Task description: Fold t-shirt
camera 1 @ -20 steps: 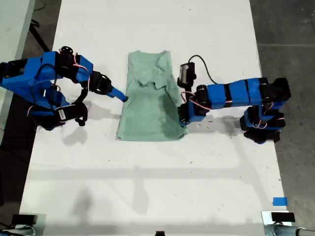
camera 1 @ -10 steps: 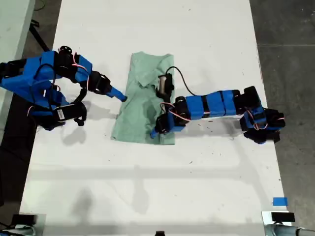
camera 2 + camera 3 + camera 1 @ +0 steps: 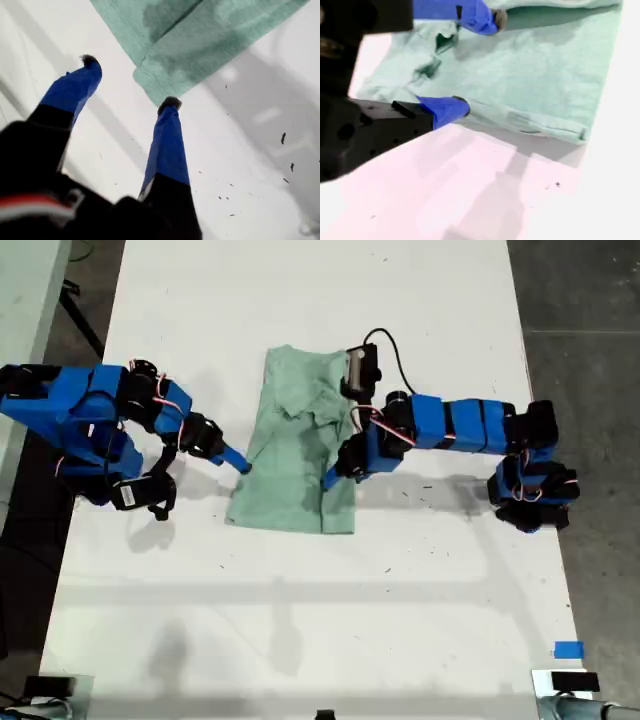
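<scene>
white table (image 3: 300, 640) under everything | pale mint-green t-shirt (image 3: 300, 455) folded narrow, lying between my two grippers | my first gripper (image 3: 130, 82) released, one fingertip at a shirt corner | my second gripper (image 3: 480, 62) released (nothing pinched), fingers over the shirt's edge

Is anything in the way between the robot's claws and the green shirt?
Nothing visible. My first gripper is open at the shirt's edge, with bare table beneath. My second gripper is open right over the cloth.
</scene>
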### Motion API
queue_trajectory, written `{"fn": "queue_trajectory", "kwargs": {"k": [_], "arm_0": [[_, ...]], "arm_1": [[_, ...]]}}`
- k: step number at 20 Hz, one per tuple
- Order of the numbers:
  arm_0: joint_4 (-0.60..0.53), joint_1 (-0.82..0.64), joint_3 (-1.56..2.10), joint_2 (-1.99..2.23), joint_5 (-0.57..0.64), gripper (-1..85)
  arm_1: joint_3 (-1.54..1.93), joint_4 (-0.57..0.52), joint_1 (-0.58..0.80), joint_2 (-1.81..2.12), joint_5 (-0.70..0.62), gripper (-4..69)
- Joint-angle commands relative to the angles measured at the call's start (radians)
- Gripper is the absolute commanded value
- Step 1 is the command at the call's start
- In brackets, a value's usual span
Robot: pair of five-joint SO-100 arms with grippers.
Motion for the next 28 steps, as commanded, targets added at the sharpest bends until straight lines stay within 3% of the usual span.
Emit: {"fn": "queue_trajectory", "kwargs": {"k": [1,5,12,14,16,17,19,24,28], "arm_0": [[-0.114,0.123,0.101,0.02,-0.155,28.1],[-0.264,0.198,0.229,-0.008,-0.268,27.6],[-0.434,0.16,0.245,-0.229,-0.264,26.3],[-0.482,0.149,0.227,-0.333,-0.272,18.6],[-0.491,0.133,0.201,-0.408,-0.291,4.4],[-0.491,0.127,0.196,-0.408,-0.291,0.0],[-0.457,0.121,0.189,-0.362,-0.291,0.0],[-0.087,0.103,0.077,-0.207,-0.319,0.0],[-0.137,0.127,-0.075,-0.308,-0.288,0.0]], "arm_1": [[-0.003,0.006,0.018,0.084,-0.029,27.1],[-0.003,0.006,0.029,0.087,-0.054,26.0],[0.038,0.008,0.012,0.124,-0.041,24.0],[0.066,0.008,0.011,0.147,-0.032,23.5],[0.095,0.002,0.008,0.163,-0.025,23.1],[0.101,0.0,0.005,0.163,-0.021,23.1],[0.11,-0.003,0.002,0.163,-0.018,22.9],[0.14,-0.035,0.005,0.163,-0.026,22.4],[0.149,-0.044,0.005,0.166,-0.028,22.0]]}}
